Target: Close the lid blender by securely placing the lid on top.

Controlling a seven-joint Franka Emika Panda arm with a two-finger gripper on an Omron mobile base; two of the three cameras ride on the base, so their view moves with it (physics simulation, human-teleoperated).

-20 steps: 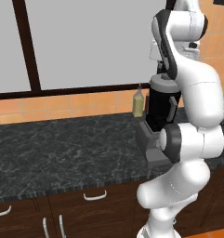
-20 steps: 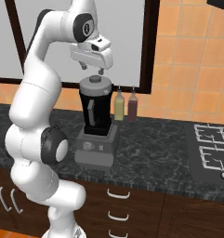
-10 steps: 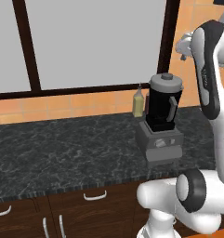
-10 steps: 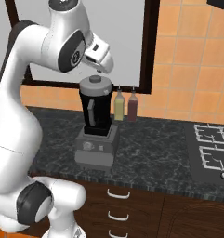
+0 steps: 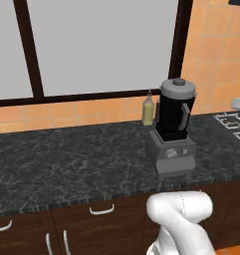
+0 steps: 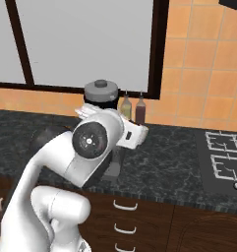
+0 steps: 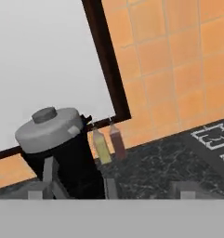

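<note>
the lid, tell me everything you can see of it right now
The lid is a round grey disc with a small raised knob at its centre and a matte, plastic-like look. It sits level on top of the blender, covering the black jar's mouth, about as wide as the jar. Only the jar touches it.

The arm has swung right away from the blender [image 5: 173, 127] — a second ago the tool hovered directly over the jar, just above the lid [image 5: 178, 88]; now it has pulled back and off to the right. From the left base view the arm no longer blocks the jar, and the lid sits flat on top in plain sight. The hand view now looks at the blender from the side — lid [image 7: 49, 128] above and left of the tool, two bottles [image 7: 108, 145] just beyond.
</note>
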